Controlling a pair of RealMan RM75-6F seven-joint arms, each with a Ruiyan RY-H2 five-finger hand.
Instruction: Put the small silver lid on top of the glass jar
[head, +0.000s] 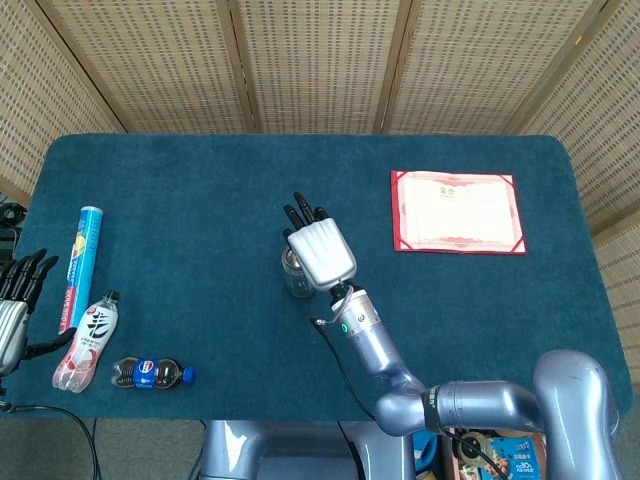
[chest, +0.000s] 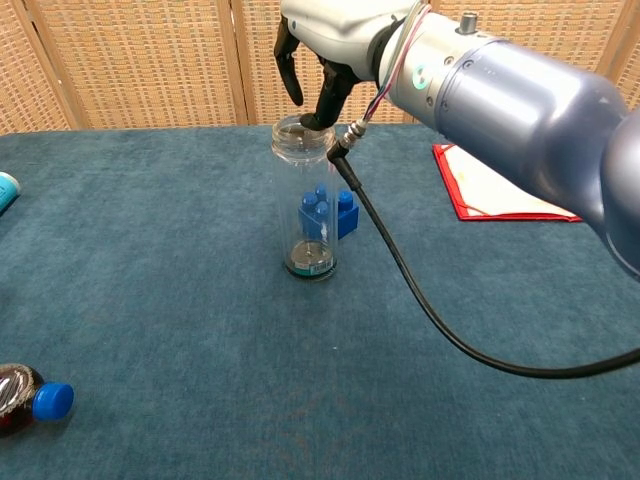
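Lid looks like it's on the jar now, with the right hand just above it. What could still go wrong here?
The right hand has a fingertip on the lid; pulling away sideways could drag it off the rim. The jar is tall and narrow, so a nudge might tip it. The arm's cable hangs close beside the jar and could catch it.

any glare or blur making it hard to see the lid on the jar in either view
Head view: even light, sharp, but the right hand covers most of the glass jar, so the small silver lid cannot be made out. Chest view: the jar is crisp, with faint reflections on its glass; the lid shows at the mouth, partly behind dark fingertips; no strong glare or motion blur.
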